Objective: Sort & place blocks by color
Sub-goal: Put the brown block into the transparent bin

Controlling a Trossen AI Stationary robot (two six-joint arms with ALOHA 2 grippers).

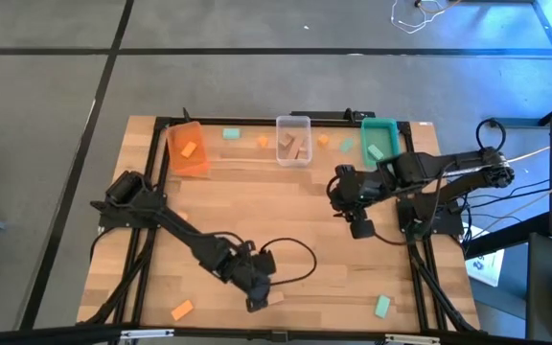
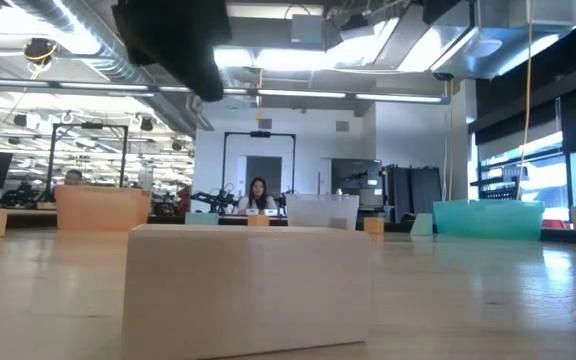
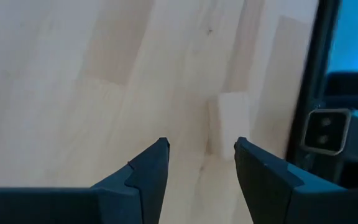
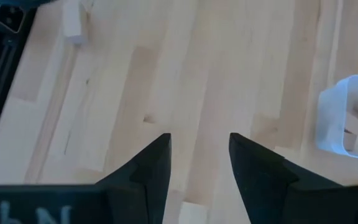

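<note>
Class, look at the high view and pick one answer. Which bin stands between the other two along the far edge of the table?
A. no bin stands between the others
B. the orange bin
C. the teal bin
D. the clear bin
D: the clear bin stands in the middle of the row, with the orange bin on one side and the teal bin on the other.
</note>
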